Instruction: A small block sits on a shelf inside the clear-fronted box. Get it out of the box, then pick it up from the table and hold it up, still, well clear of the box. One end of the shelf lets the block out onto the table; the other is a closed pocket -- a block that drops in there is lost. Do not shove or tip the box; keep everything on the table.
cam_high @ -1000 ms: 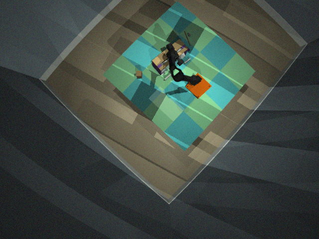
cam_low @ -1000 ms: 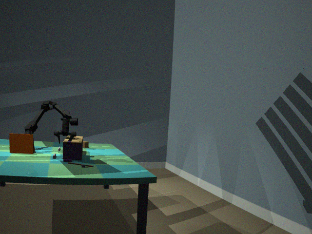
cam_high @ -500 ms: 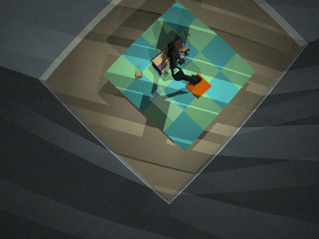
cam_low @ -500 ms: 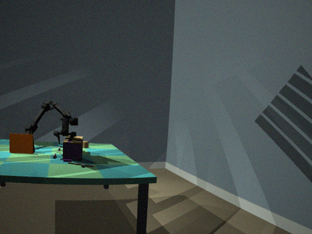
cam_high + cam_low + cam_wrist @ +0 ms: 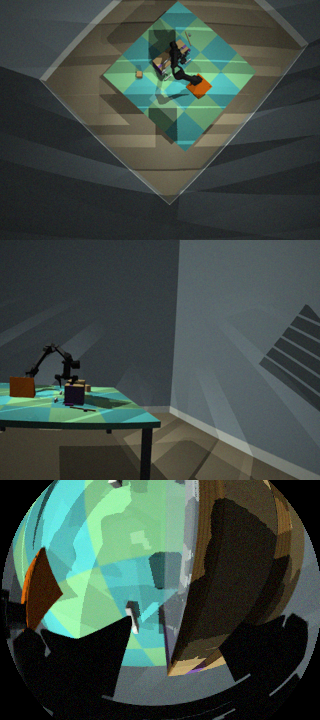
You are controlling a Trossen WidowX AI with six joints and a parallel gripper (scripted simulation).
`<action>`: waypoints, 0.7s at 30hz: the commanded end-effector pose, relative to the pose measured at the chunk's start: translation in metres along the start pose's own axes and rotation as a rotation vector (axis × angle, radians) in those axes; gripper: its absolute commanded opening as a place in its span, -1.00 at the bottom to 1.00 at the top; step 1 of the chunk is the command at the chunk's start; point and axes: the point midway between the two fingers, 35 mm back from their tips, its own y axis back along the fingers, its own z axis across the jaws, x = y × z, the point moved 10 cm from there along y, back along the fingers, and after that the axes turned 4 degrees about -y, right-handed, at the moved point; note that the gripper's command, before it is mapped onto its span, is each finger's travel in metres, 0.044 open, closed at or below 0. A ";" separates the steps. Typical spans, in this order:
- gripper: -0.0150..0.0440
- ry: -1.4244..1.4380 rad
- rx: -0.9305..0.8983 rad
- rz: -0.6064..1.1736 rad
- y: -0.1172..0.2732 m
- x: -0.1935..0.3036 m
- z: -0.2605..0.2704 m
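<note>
The box has a tan top and purple sides and stands mid-table; it also shows in the side view and fills the right half of the wrist view. My gripper is open and empty. It points down over the box's front edge, one finger over the tan top and the other in front of the box, as the wrist view shows. From above, the arm covers the middle of the box. I cannot see a block inside the box. A small tan block lies on the table, apart from the box's left end.
The arm's orange base stands near the box. A thin brown stick and a small grey piece lie beyond the box's other end. Short grey pegs lie on the table in front of the box.
</note>
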 end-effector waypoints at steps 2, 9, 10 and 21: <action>0.86 0.001 -0.002 0.004 -0.002 0.005 0.000; 0.86 0.001 -0.002 0.004 -0.005 0.012 -0.001; 0.86 0.001 -0.002 0.005 -0.005 0.013 -0.001; 0.86 0.001 -0.002 0.005 -0.009 0.023 -0.001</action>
